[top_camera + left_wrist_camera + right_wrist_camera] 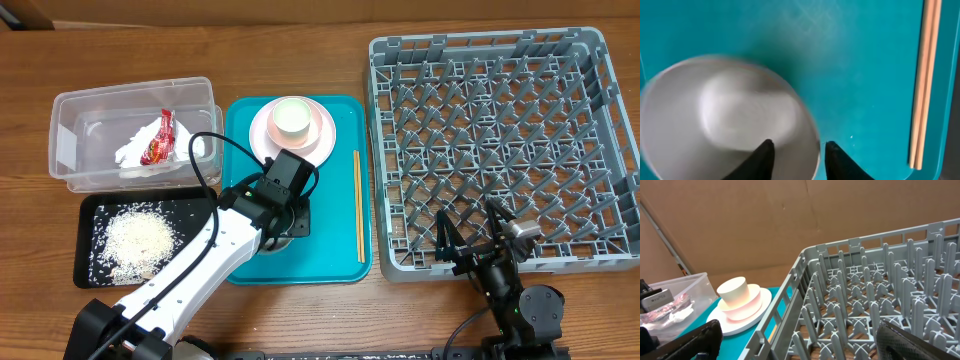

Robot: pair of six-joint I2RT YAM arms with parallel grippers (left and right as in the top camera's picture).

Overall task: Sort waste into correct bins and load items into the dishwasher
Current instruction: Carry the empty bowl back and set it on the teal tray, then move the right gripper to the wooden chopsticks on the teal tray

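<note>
Your left gripper (799, 145) is down over the teal tray (850, 60), its jaws part way apart and clamped on nothing. The two fingers (762, 160) straddle the rim of a bowl (715, 115). One tip is inside the bowl and clear of its wall. The other is outside, just beside the rim, over bare tray. The bowl lies under and to the left of the tool; it is blurred in the wrist view.

Right of this gripper, near the tray's right edge, the chopsticks (925, 80) lie side by side, pointing the same way as the fingers and well apart from them. Straight ahead of the tool, at the tray's far end, sits the plate (262, 140) with the cup (292, 117) upright on it. Ahead and to the left is the tub (90, 105), holding the napkin (135, 155) and the wrapper (160, 140). Directly to the left, beside the teal tray, the black tray (85, 240) carries the rice (135, 240).

Your right gripper (799, 327) hangs with its jaws wide apart and nothing between them. It is at the near left corner of the rack (490, 45), whose pegs spread ahead and to the right of the fingers. From this tool the plate and cup are ahead to the left, beyond the rack's wall.
</note>
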